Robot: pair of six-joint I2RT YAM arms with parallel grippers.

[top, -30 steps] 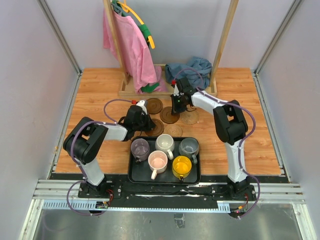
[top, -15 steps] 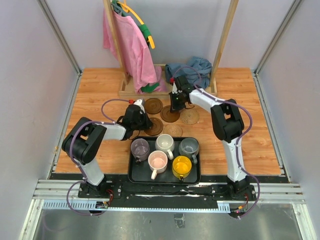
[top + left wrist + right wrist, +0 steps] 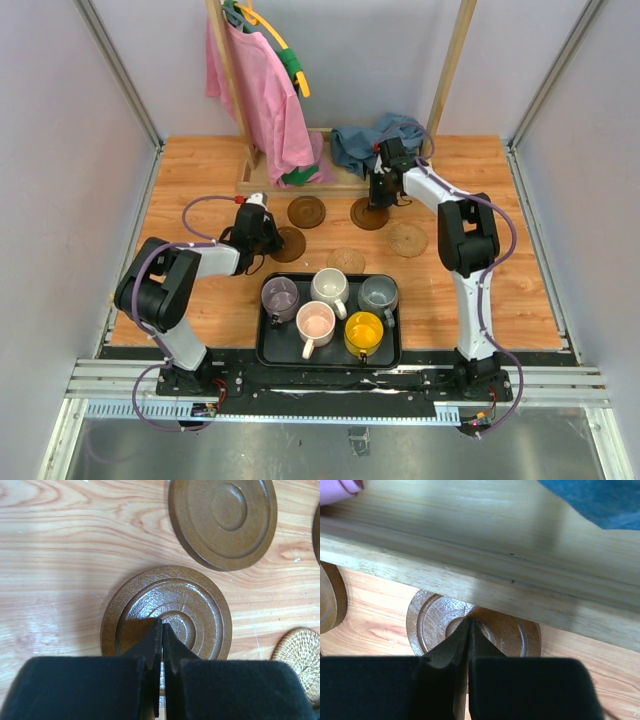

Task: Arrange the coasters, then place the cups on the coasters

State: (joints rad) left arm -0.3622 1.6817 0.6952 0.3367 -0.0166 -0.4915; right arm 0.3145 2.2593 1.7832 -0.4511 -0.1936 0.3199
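Three dark brown coasters and two tan woven coasters lie spread on the wooden table. My left gripper (image 3: 268,237) (image 3: 162,626) is shut, its tips pressed on a dark coaster (image 3: 291,247) (image 3: 200,605). My right gripper (image 3: 379,200) (image 3: 469,622) is shut too, tips on another dark coaster (image 3: 366,217) (image 3: 427,622) that lies against the rack's base. The third dark coaster (image 3: 306,211) (image 3: 225,520) sits between them. Woven coasters (image 3: 407,239) (image 3: 346,261) lie nearer the tray. The cups stand in the black tray (image 3: 268,345): purple-grey (image 3: 280,297), white (image 3: 329,288), grey-blue (image 3: 378,294), pink (image 3: 315,324), yellow (image 3: 364,332).
A wooden clothes rack base (image 3: 300,180) (image 3: 495,565) runs along the back, with a pink garment (image 3: 255,90) hanging and a blue cloth (image 3: 375,140) (image 3: 600,500) heaped on it. Grey walls close in the table on both sides.
The coasters were clustered; now they are spread. My left gripper slid its dark coaster left. My right gripper pushed its dark coaster right and back to the rack base. One woven coaster shifted right.
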